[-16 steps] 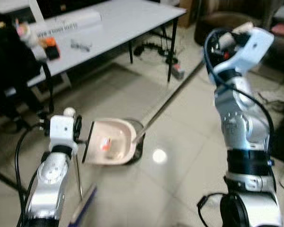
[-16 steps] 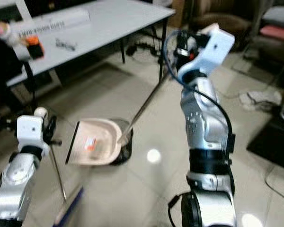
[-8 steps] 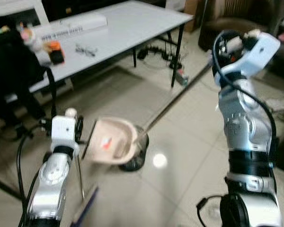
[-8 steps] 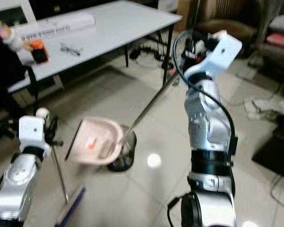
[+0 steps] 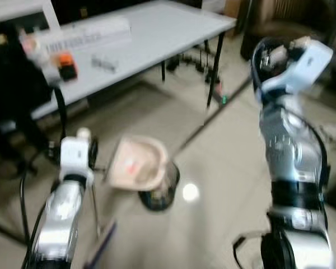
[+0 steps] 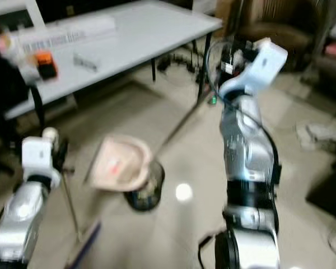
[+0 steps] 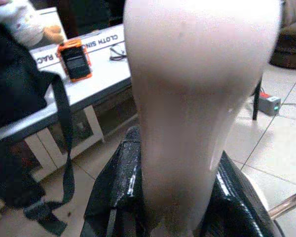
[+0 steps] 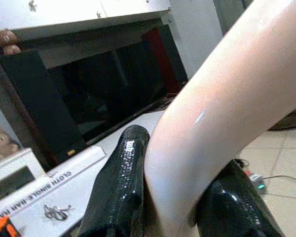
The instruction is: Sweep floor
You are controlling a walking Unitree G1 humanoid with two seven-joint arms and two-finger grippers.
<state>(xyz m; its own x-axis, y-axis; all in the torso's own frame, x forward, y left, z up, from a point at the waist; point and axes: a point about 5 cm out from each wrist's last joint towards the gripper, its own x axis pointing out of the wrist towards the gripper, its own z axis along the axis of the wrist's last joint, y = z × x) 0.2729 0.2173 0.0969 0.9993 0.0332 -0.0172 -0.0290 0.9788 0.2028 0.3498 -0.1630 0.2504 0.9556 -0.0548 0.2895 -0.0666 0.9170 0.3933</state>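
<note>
A pale pink dustpan (image 5: pixel 135 164) with a red scrap inside is held nearly level by a small black bin (image 5: pixel 159 193) on the tiled floor. My left gripper (image 7: pixel 177 148) is shut on the broom's pale handle (image 7: pixel 187 98), just left of the pan in the eye views. My right gripper (image 8: pixel 180 153), raised at the upper right (image 5: pixel 269 56), is shut on the pale grip (image 8: pixel 222 84) of the dustpan. Its thin metal stick (image 5: pixel 204 120) slants down toward the bin. The picture is blurred.
A long white table (image 5: pixel 157 31) stands behind, carrying a white box (image 5: pixel 84 36) and an orange device (image 5: pixel 67 66). A black bag (image 5: pixel 17 95) hangs at the left. Cables and a power strip (image 5: pixel 219 100) lie by the table leg. A dark sofa (image 5: pixel 280 28) is at the back right.
The dustpan has turned slightly and is still nearly flat, and more of the bin shows beneath it. The camera has shifted slightly.
</note>
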